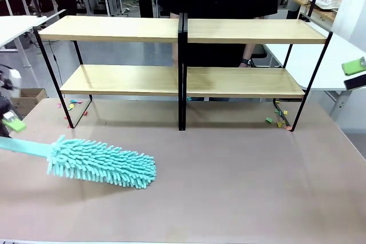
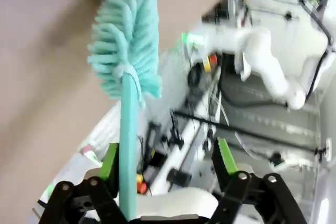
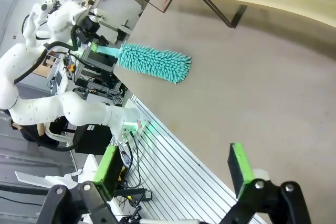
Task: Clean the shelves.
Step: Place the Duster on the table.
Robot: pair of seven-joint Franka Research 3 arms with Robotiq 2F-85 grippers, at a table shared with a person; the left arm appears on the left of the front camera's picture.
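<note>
Front view shows the shelves (image 1: 183, 55) across the upper half of the frame: two tiers of long light-wood boards on a thin black frame, joined at the centre, standing on the brown table (image 1: 240, 187). The boards look bare and clean to me, so I judge the dusting mostly done. What is left are small coloured paper bits (image 1: 74, 104) on the table near the rack's feet, at middle left and middle right.

Lower left is the teal duster (image 1: 103, 164), its fluffy head still in the air above the table. In the left wrist view the left gripper (image 2: 167, 163) stands wide open; the duster handle runs just beside one green pad, but the jaws do not clamp it. In the right wrist view the right gripper (image 3: 176, 163) is also spread wide and holds nothing.
</note>
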